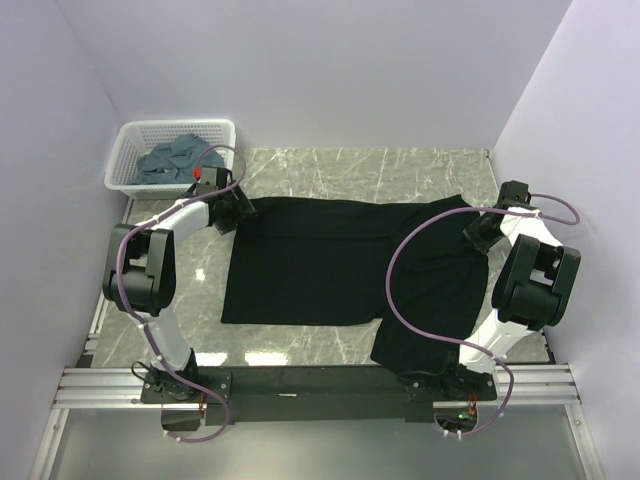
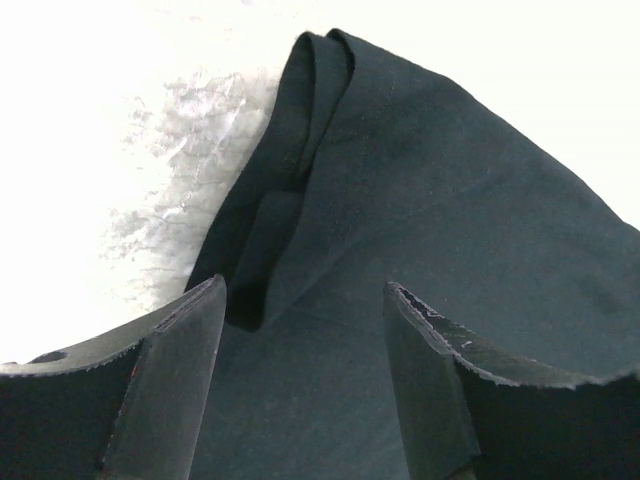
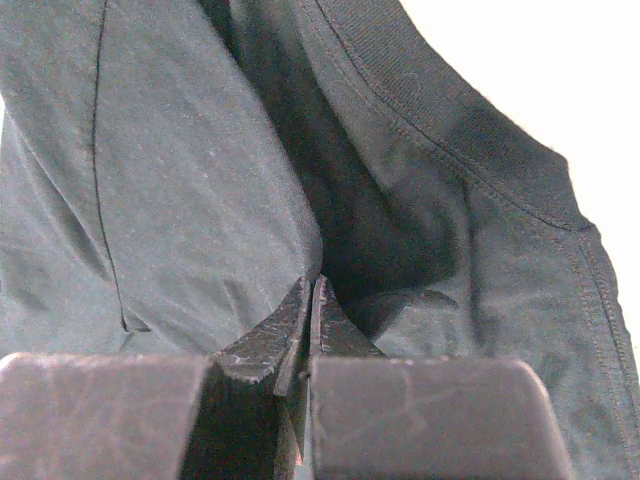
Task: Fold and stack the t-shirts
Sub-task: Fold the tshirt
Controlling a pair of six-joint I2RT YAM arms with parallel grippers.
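- The black t-shirt lies spread across the marble table between the two arms, and its right part runs down toward the near edge.
- The right gripper has its fingers pressed together at the shirt's far right, beside the ribbed collar. A ridge of cloth runs up into the tips, so it seems to pinch a thin fold, though the bite itself is hidden.
- The left gripper stands with fingers apart over the far left corner, with the doubled hem just ahead.
- To do the step well, I judge the left should settle onto both hem layers and close fully before either arm lifts, so the edge travels level.
- Only the overhead view shows the shirt's outline and the slate shirts in the white basket. The wrist views show the fingers and the cloth layers up close.
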